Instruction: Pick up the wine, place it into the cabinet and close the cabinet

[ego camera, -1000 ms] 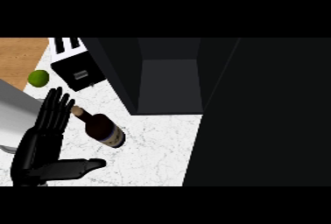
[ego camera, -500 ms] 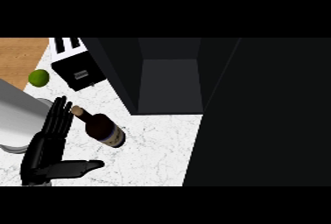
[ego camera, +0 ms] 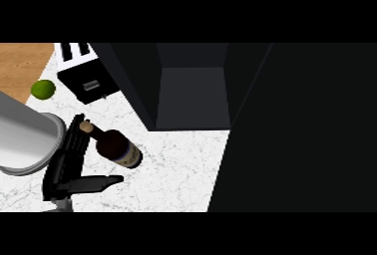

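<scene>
- The dark glass wine bottle (ego camera: pixel 116 148) stands upright on the white marbled counter (ego camera: pixel 177 169), cork end pointing up.
- The left hand (ego camera: pixel 65 167) sits just beside it, fingers straight, thumb spread wide, holding nothing.
- The open dark cabinet (ego camera: pixel 193 89) is partly cut off above.
- 1 green lime (ego camera: pixel 43 89) and a black toaster (ego camera: pixel 87 82) stand nearby.

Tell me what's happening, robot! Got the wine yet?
Left hand open beside wine bottle, not gripping. Right hand out of view. Bottle on the counter, cabinet open. Nothing between them.
</scene>
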Available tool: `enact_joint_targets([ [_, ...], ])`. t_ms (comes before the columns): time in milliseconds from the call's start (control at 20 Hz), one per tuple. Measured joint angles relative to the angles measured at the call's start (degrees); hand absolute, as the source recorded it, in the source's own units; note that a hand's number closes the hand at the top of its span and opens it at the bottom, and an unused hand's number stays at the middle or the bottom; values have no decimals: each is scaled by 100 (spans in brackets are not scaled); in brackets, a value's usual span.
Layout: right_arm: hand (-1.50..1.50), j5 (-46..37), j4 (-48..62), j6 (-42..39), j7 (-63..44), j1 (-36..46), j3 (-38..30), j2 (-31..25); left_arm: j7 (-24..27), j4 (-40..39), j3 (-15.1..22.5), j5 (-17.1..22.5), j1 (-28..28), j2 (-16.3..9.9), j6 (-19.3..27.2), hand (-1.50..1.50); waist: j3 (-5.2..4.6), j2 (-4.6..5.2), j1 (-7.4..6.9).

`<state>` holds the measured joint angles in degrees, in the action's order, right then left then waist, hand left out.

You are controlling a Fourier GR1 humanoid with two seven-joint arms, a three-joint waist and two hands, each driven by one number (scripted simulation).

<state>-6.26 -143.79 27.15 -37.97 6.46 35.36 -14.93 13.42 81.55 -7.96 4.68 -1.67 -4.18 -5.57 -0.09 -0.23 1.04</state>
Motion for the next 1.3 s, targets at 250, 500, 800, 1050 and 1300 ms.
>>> enact_joint_targets([
  [250, -150, -26, 8, 112, 91, -15, 172, -80, 336, -611, -117, 0, 213, -63, -83, -150, 0, -2, 1],
  [500, -150, -37, 11, 224, -79, 187, 74, -171, 655, -1258, -109, 84, 348, 16, -321, -150, -2, -1, 10],
  [800, -150, -29, 22, 296, -21, 197, 43, -280, 953, -2054, -203, 270, 665, -47, -730, -150, 0, 6, 5],
  [1050, -150, -52, -12, 341, 8, 96, 153, -443, 1185, -2452, -205, 248, 807, -98, -876, -150, 2, -1, 6],
  [1300, -150, -58, -8, 434, 98, 68, 193, -509, 1531, -2815, -204, 198, 991, 8, -826, -150, 1, -1, 4],
])
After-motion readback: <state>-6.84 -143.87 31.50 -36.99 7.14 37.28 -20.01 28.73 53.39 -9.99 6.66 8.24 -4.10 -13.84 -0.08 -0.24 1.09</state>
